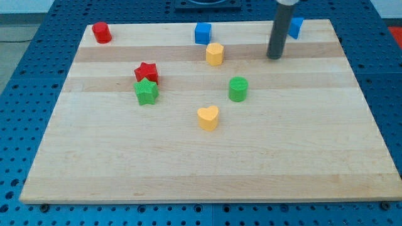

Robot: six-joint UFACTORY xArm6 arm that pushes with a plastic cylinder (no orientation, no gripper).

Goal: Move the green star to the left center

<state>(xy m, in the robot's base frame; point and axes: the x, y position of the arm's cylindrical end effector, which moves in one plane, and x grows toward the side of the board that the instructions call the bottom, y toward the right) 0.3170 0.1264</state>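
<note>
No jaws on this rig, so no released or clenched state to report; the arm ends in a straight dark rod. My tip sits on the pale wooden surface near the view's top right.

Relative to my tip:
- Blue plastic block, partly hidden behind the rod, just up and to the view's right. Shape unclear.
- Yellow plastic block with faceted sides, to the view's left, apart from my tip.
- Blue plastic cube, up-left, further out.
- Green plastic cylinder, down-left, near.
- Yellow plastic heart, further down-left.
- Green plastic star, well apart, far to the view's left and lower, touching or just beside the red plastic star above it.
- Red plastic cylinder, top-left corner, furthest away.

My tip touches no block.
</note>
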